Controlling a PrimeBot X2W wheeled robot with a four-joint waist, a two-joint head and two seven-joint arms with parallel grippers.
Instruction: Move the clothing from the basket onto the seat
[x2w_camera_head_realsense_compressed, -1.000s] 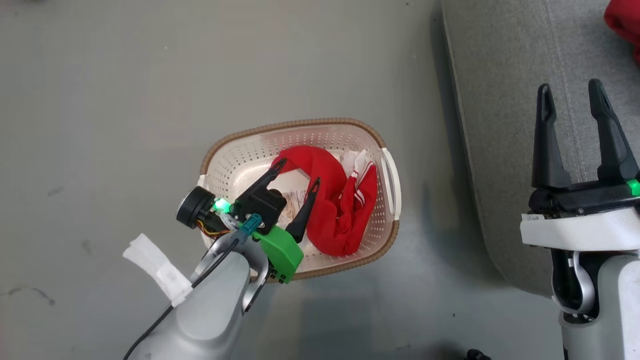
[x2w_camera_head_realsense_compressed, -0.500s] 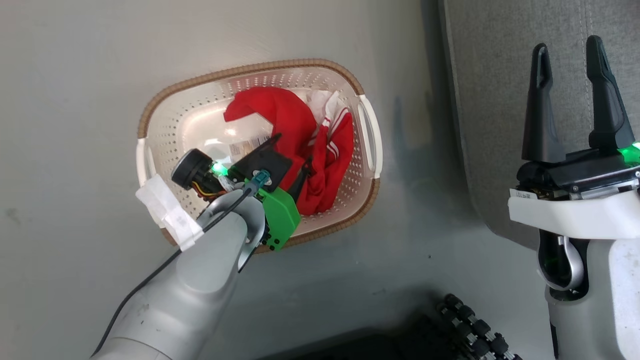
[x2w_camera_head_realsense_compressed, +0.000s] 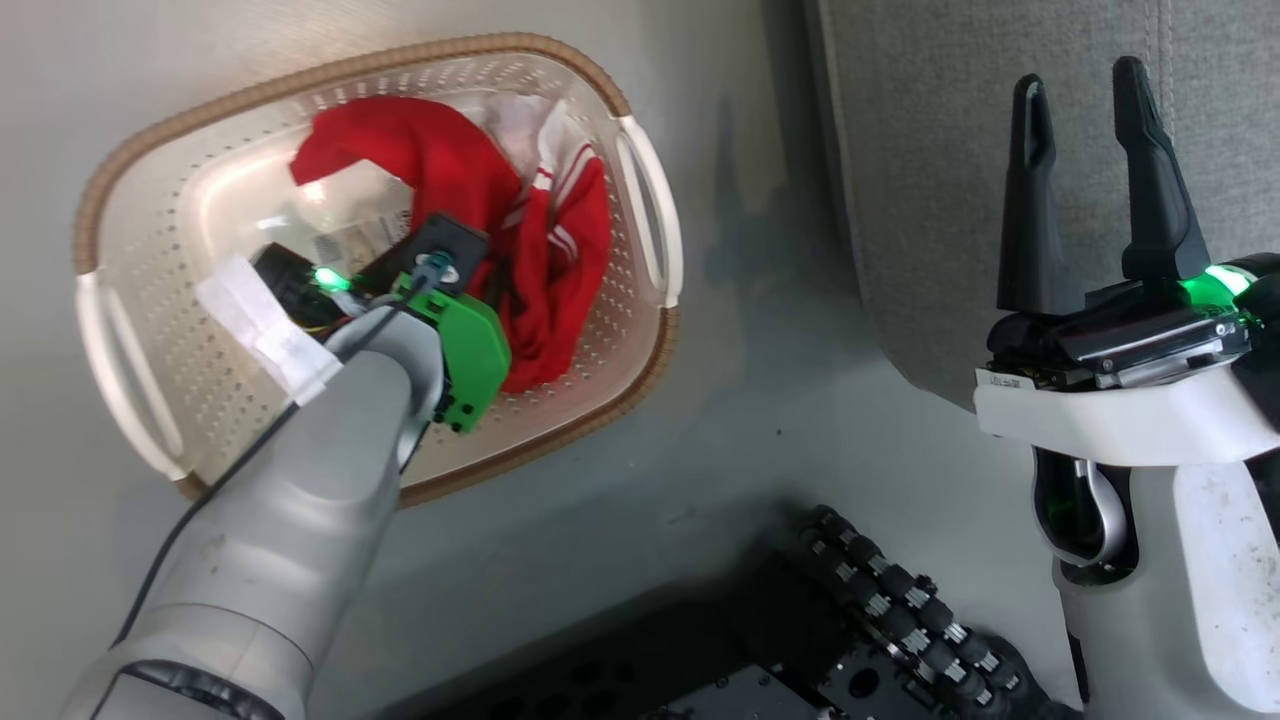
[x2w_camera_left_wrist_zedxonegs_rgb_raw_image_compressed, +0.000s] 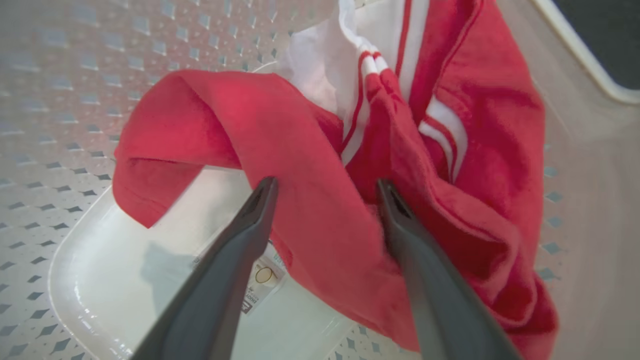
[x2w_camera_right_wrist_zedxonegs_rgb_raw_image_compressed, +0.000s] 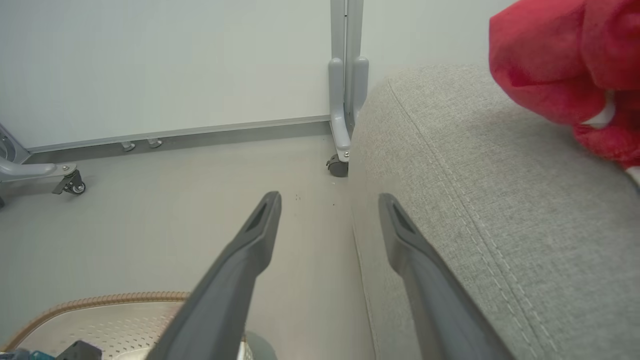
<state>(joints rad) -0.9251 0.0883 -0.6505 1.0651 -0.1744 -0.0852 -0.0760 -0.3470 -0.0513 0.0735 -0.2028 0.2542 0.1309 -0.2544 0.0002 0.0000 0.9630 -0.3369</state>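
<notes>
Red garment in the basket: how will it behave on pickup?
Probably floppy: the red garment lies crumpled in folds, so it should drape and dangle. Likely light for its bulk, thin fabric. A trailing end may snag the basket rim.

- The pale grey left forearm (x2w_camera_head_realsense_compressed: 300, 470) reaches forward and down, with the green plastic wrist block (x2w_camera_head_realsense_compressed: 470, 350) at its far end.
- The left gripper (x2w_camera_left_wrist_zedxonegs_rgb_raw_image_compressed: 326, 184) has its two long dark fingers spread wide.
- The right gripper (x2w_camera_head_realsense_compressed: 1080, 80) points straight ahead from a white wrist (x2w_camera_head_realsense_compressed: 1110, 425), fingers apart.
</notes>
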